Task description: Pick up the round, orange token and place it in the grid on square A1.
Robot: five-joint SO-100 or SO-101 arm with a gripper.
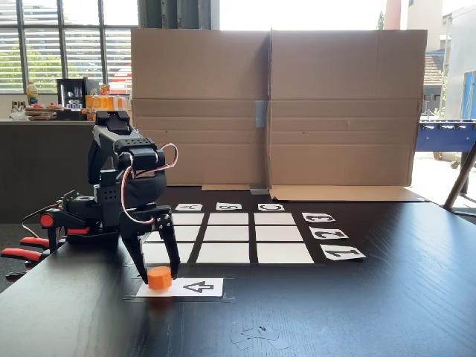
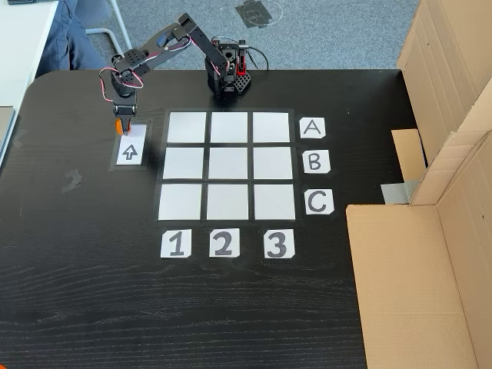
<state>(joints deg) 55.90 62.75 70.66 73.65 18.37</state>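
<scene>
The orange token (image 1: 158,278) is at the left end of the white arrow card (image 1: 195,287), in front of the grid (image 1: 229,234). My gripper (image 1: 159,274) reaches down over it, one black finger on each side of the token; I cannot tell if either touches it. From above, the gripper (image 2: 124,129) covers most of the token (image 2: 119,127) at the top of the arrow card (image 2: 130,152). Square A1 (image 2: 187,127) is the bare corner cell just right of the gripper. In the lower fixed view, the gripper partly hides square A1 (image 1: 186,253).
Cards A (image 2: 312,127), B, C run down the grid's right side, and cards 1 (image 2: 175,244), 2, 3 lie below it. Cardboard walls (image 1: 271,104) close off the far side. The arm's base (image 2: 227,77) and red clamps (image 1: 22,254) sit at the table edge.
</scene>
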